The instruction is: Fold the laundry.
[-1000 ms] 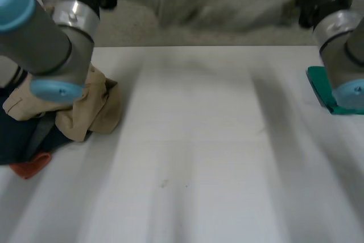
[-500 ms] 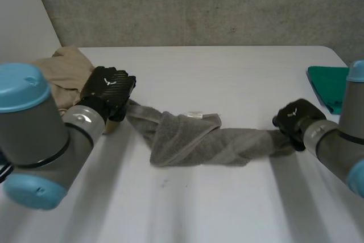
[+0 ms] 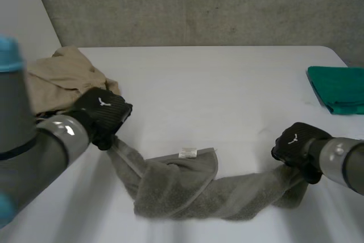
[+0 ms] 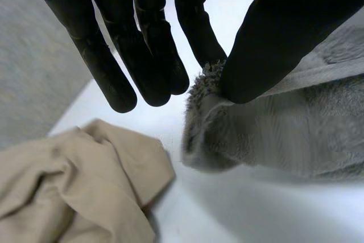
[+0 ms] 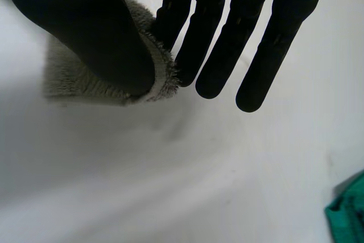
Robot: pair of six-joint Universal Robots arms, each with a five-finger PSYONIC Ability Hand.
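Work is sitting at an early stage, judging by the white surface, which is carrying three lots of cloth. Nearest the robot, the grey towel is lying as a twisted, bunched rope between the two hands, sagging onto the surface in the middle, with no clean fold showing in it yet. By my reading it is needing to be opened flat before any fold can count. At the robot's left, a heap of beige clothes is lying crumpled and is looking unfolded, so more laundry is probably waiting after the towel. At the far right edge a green cloth is lying flat and squared, and it is looking like the one piece already done. The left hand is pinching one end of the towel between its thumb and a finger, its other fingers hanging straight, just beside the beige heap. The right hand is pinching the opposite end in the same way, its thumb pressing the hem against a finger while the rest are pointing straight out. Near the middle of the towel a small white label is facing up.
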